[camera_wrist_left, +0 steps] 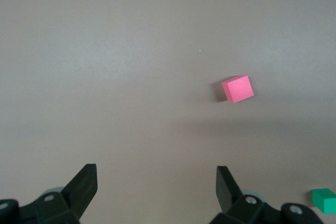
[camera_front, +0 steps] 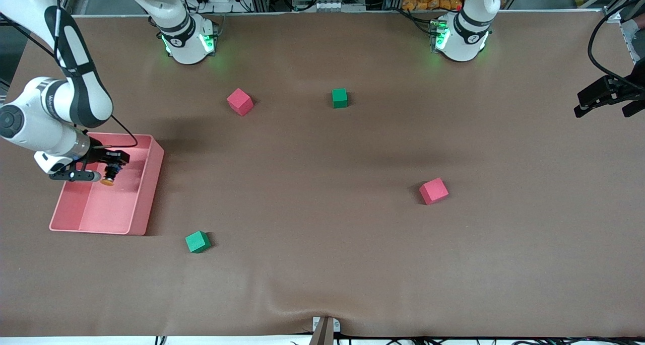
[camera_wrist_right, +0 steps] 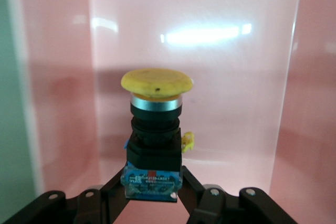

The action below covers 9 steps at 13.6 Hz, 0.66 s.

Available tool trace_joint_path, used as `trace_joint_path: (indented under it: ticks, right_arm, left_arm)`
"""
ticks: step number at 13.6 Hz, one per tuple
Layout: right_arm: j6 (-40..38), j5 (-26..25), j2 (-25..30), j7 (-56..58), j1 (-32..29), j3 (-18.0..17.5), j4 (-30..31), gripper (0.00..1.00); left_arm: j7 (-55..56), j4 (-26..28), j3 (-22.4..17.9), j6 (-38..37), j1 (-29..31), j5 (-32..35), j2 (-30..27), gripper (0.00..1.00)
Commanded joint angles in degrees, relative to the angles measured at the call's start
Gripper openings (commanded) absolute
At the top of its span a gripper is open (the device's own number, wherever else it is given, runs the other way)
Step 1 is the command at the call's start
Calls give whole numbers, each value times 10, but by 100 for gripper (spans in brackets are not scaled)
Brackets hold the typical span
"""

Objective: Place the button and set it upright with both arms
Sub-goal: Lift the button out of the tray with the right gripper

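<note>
The button (camera_front: pixel 108 177), with an orange-yellow round cap on a black body, is held in my right gripper (camera_front: pixel 112 167) over the pink tray (camera_front: pixel 147 194), cap pointing down toward the tray floor. In the right wrist view the right gripper (camera_wrist_right: pixel 152 183) is shut on the button's (camera_wrist_right: pixel 156 124) blue-labelled base, with the tray floor (camera_wrist_right: pixel 236 77) under it. My left gripper (camera_front: pixel 604 99) hangs over the table edge at the left arm's end. In the left wrist view the left gripper (camera_wrist_left: pixel 156 182) is open and empty over bare table.
Two red cubes (camera_front: pixel 240 101) (camera_front: pixel 433 191) and two green cubes (camera_front: pixel 339 97) (camera_front: pixel 197 242) lie scattered on the brown table. The left wrist view shows a red cube (camera_wrist_left: pixel 237 88) and a green cube (camera_wrist_left: pixel 324 200).
</note>
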<state>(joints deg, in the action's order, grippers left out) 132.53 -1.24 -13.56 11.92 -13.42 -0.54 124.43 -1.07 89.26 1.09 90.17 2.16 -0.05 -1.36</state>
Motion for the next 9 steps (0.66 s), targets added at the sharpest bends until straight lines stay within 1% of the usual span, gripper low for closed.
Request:
trace_joint_path:
  ticks: [1,3,6,9]
  right_arm:
    - [-71,-2,1,5,53,2,-68,15]
    - [-104,0,-2,1,107,2,-107,15]
    - [-107,1,-9,-8,195,3,-137,15]
    - [-107,2,-51,-63,267,3,-196,15]
  left_arm:
    - [-16,-11,2,-6,7,-6,7,100]
    - [-16,-11,2,-6,7,-6,7,100]
    - [-15,-11,3,-6,7,-7,9,100]
    - [-15,-11,3,-5,7,-11,11,100]
